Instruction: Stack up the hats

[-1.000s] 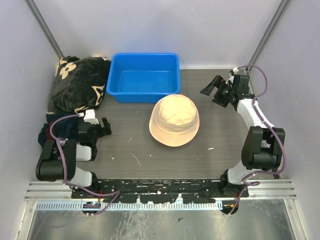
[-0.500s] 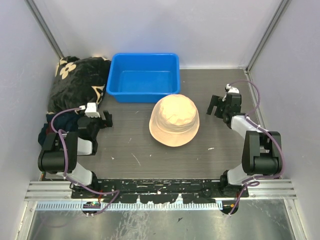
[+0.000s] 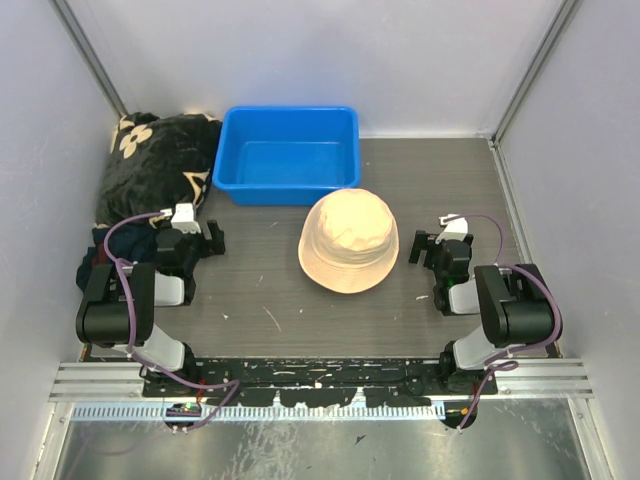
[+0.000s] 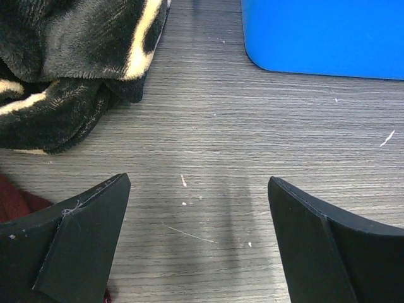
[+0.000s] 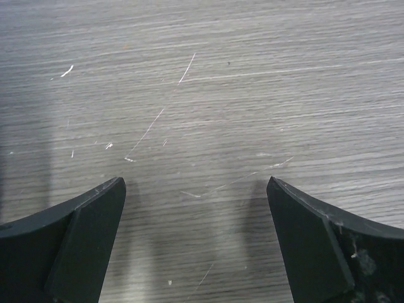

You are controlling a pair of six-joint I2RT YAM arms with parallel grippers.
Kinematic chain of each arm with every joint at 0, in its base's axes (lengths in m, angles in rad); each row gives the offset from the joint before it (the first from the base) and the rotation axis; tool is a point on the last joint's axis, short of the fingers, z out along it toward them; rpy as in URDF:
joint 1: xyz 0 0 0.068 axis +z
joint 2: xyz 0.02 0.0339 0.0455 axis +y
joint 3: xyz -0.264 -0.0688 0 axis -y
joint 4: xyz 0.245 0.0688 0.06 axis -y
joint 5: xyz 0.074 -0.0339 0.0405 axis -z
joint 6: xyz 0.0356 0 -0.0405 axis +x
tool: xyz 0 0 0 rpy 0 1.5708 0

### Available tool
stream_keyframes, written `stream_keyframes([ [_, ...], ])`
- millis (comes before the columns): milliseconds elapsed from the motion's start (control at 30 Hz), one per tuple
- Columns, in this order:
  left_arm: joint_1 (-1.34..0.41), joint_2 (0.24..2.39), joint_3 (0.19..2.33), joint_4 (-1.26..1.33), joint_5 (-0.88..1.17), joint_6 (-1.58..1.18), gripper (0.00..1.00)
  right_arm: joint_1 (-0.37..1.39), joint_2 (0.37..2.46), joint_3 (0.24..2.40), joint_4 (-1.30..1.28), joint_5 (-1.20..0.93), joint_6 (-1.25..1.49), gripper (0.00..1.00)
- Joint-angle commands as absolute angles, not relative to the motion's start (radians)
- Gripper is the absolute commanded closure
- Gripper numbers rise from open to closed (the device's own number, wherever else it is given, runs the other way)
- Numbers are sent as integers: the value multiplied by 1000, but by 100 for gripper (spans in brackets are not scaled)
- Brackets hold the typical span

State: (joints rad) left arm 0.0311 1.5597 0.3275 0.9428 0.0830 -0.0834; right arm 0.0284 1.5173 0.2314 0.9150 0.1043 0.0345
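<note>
One cream-beige bucket hat (image 3: pixel 349 240) lies crown up in the middle of the table, just in front of the blue tub. No other hat shows; whether any lies under it I cannot tell. My left gripper (image 3: pixel 203 238) is open and empty, low over the table to the hat's left. In the left wrist view it (image 4: pixel 197 189) has only bare table between its fingers. My right gripper (image 3: pixel 430 247) is open and empty, low to the hat's right. In the right wrist view it (image 5: pixel 196 186) is also over bare table.
A blue plastic tub (image 3: pixel 290 153) stands at the back centre, its corner in the left wrist view (image 4: pixel 322 31). A black blanket with cream flowers (image 3: pixel 155 165) lies back left (image 4: pixel 63 63). A navy cloth (image 3: pixel 110 255) lies by the left arm. Dark red fabric (image 4: pixel 14 202) shows at the left.
My right arm has drawn back from the far right corner toward its base, and its gripper now sits low beside the hat. The left gripper shifted slightly away from its base. The hat has not moved.
</note>
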Motion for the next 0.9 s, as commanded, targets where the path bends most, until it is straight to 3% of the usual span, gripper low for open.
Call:
stream_keyframes([
  [0,34,1542,348,953,66,-86,2,40,1546,237,1180,156,-2,0],
  [867,34,1544,350,952,64,-86,2,36,1552,241,1174,118,-9,0],
])
